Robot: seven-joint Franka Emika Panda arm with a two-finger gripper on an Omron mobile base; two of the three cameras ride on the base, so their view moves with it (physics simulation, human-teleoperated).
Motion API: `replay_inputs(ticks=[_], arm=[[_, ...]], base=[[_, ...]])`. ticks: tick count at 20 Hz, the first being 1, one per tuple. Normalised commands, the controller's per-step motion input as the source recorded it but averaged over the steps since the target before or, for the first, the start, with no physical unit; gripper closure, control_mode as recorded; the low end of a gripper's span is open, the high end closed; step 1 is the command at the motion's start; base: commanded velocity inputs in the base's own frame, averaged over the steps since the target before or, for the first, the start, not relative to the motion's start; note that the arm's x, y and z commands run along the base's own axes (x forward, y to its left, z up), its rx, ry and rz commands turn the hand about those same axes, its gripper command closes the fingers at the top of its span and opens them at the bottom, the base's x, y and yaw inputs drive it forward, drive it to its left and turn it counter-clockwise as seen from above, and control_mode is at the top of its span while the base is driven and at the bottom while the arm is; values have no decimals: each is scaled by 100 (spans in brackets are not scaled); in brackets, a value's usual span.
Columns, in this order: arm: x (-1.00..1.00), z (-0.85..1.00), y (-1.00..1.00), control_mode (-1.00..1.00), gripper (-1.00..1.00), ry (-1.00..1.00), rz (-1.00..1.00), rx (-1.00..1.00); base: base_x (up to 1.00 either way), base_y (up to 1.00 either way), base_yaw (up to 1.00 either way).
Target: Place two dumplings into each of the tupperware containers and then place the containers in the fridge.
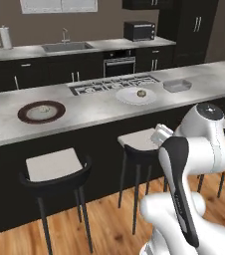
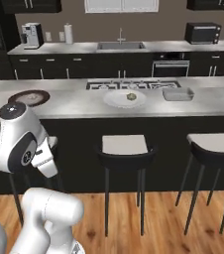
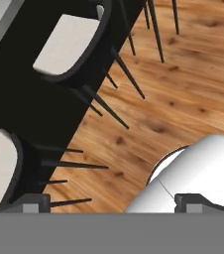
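While lying flat, clear tupperware container [image 1: 177, 85], long axis along counter [image 1: 99, 110].

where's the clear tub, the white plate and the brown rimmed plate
clear tub [image 1: 177, 85], left base view, on its near rim
white plate [image 1: 129, 96], left base view, on bare plate left of the dumpling
brown rimmed plate [image 1: 27, 117], left base view, on its dark rim

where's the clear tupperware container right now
The clear tupperware container sits on the island counter, toward its right end in both base views. It is just right of the white plate holding a dumpling, near the cooktop.
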Motion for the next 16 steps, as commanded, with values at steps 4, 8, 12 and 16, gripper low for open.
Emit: replay_inputs(ticks=[4, 8, 12, 16], arm=[[0, 0, 0, 100, -100, 0, 0, 0], [0, 0, 0, 100, -100, 0, 0, 0], [0, 0, 0, 100, -100, 0, 0, 0], [0, 0, 0, 100, -100, 0, 0, 0]], base=[[58, 50, 20], [67, 19, 24], [59, 0, 26], [35, -13, 29]])
